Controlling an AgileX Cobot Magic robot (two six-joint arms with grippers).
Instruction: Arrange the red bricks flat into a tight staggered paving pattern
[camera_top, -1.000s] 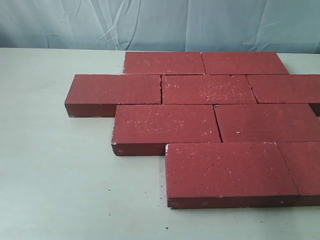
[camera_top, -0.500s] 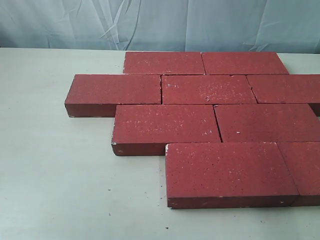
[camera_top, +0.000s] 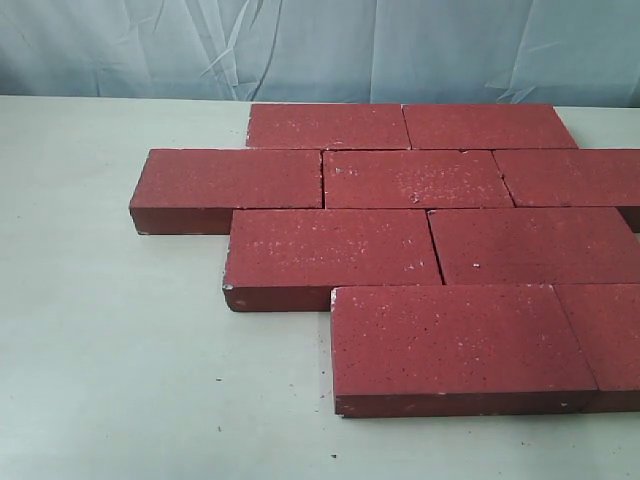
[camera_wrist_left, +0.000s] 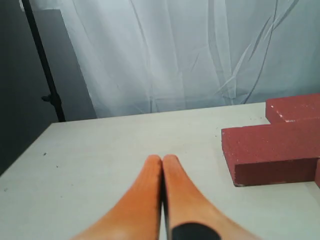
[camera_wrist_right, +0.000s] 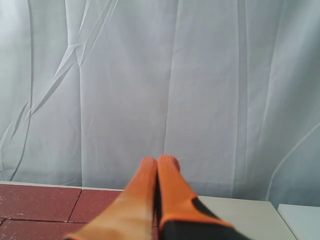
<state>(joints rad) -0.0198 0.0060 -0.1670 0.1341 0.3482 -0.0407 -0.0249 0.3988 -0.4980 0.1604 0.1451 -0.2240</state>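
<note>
The red bricks (camera_top: 400, 240) lay flat on the table (camera_top: 110, 340). In the exterior view they filled the area from the centre out toward 3 o'clock, in four rows stacked from 12 to 6 o'clock: two, three, two and two, with the bricks at 3 o'clock cut by the frame edge. Each row sat roughly half a brick off from its neighbour, so no end joint lined up with the next, as a staggered bond requires. The long sides touched, leaving only hairline seams, and the paving looked as good as finished. No arm appeared in that view. The left gripper (camera_wrist_left: 162, 159) hung over bare tabletop with its orange fingers pressed together on nothing, well apart from the nearest brick end. The right gripper (camera_wrist_right: 157, 160) was likewise closed and empty, with brickwork low to its left, probably because nothing was left to nudge. The tabletop was pale, matt and lightly speckled with dark grit near 6 o'clock. A creased white curtain (camera_top: 300, 50) closed the scene at 12 o'clock, and a black stand pole (camera_wrist_left: 42, 65) rose beside it against a darker wall.
</note>
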